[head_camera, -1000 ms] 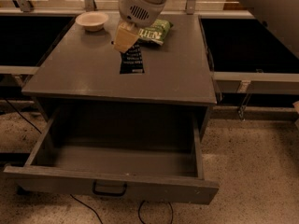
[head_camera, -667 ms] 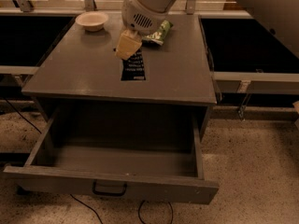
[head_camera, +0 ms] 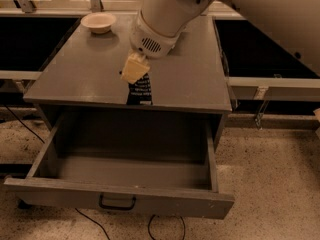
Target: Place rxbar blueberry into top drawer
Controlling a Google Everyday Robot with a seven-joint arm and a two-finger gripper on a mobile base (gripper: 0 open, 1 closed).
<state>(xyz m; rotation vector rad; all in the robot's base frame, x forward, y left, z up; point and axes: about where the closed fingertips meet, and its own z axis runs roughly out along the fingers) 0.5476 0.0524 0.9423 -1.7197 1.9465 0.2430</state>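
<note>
Gripper (head_camera: 134,70) has moved toward 6 o'clock and the rxbar blueberry (head_camera: 140,92) came along, so you look to have it pinched shut by its 12 o'clock end. The bar is now at the 6 o'clock edge of the cabinet top (head_camera: 75,79). The open top drawer (head_camera: 120,171) lies just past it at 6 o'clock, so the drop is close.

Lettering on the rxbar blueberry (head_camera: 139,94) below the claw (head_camera: 135,70) is unreadable
</note>
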